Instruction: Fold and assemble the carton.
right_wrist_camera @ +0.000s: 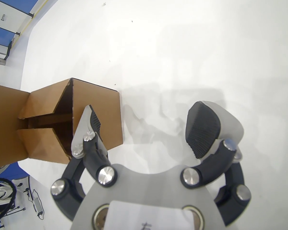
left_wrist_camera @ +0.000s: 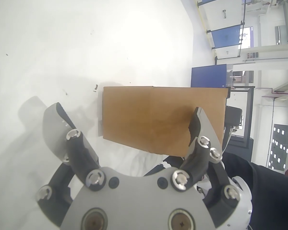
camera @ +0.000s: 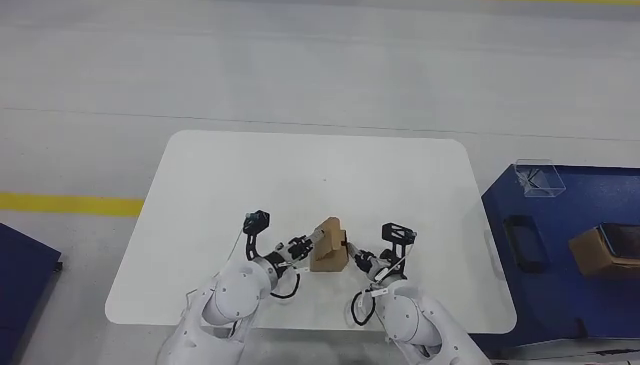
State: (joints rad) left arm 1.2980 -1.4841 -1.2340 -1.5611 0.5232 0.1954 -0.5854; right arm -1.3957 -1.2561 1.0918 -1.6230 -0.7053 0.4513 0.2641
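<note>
The carton [camera: 328, 246] sits on the surface [camera: 250, 185], its flaps [right_wrist_camera: 42, 118] half shut. The left hand [left_wrist_camera: 124, 113] and right hand [right_wrist_camera: 145, 111], both wide open, sit one each side of the carton, likely to push the flaps in.

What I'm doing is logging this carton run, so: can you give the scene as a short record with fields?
carton: brown, on the table near its front edge, between the two claws
carton state: one end open, flaps partly folded in, inside visible
left claw: open, at a flat closed side of the carton; contact unclear
right claw: open, one finger at the edge of the open end
table: white, rounded corners
</note>
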